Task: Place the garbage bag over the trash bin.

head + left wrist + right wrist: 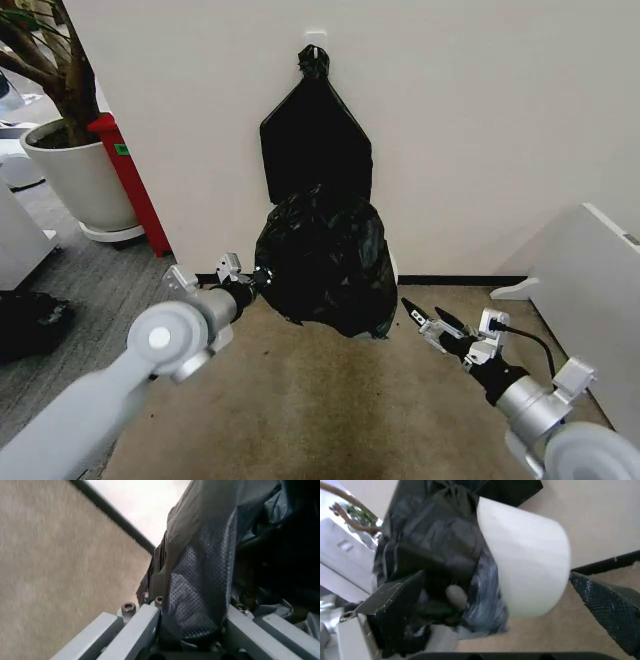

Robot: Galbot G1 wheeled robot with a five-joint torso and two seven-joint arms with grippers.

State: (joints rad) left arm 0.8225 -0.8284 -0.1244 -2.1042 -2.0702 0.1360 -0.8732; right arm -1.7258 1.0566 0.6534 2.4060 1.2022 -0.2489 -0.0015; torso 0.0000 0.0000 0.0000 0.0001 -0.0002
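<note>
Black crinkly garbage bag (325, 262) draped over most of the trash bin (527, 558), slumped on the carpet against the wall, right under the flat knotted black bundle (315, 140) hanging at 12 o'clock. From the right wrist view, cream side of the bin bare on one flank, so probably half done. Left gripper (258, 277) at the bag's 9 o'clock, clamped on a fold of plastic. Right gripper (428, 318) off at 4 o'clock, near but clear of the bag, jaws spread wide, holding nothing. Uncovered side facing the right arm, so looks like the right one's job. Plant pot (78, 180) way off at 10 o'clock.
</note>
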